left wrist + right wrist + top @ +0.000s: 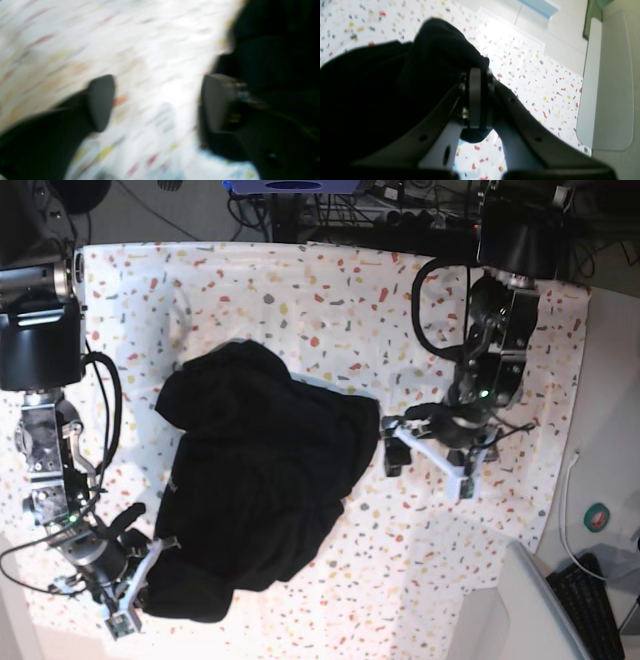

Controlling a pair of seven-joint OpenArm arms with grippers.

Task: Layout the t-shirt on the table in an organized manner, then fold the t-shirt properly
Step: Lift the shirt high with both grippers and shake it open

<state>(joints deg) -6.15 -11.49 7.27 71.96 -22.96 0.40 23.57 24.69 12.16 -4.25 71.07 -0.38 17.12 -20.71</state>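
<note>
- White tabletop (330, 290) flecked with small red, orange, yellow and grey chips filled most of the base view, with dark cables and equipment along its far edge.
- A large black soft-fabric t-shirt (255, 480) lay crumpled in a rumpled heap on the table, left of centre in the base view, its sleeves and any print not distinguishable.
- The right gripper (478, 97) sat at the near left corner of the heap in the base view; in the right wrist view its two flat pads were pressed together, pinching a fold of the black cloth that bulged above and below them.
- The left gripper (157, 102) was on the other side of the shirt, just beside its right edge in the base view.
- In the blurred left wrist view its two dark fingers (101, 102) stood spread wide apart, with only speckled table between them and nothing held.
- Black cloth filled the right edge of that wrist view, behind the right-hand finger.
- A pale grey panel (607, 82) stood beyond the table edge in the right wrist view.
</note>
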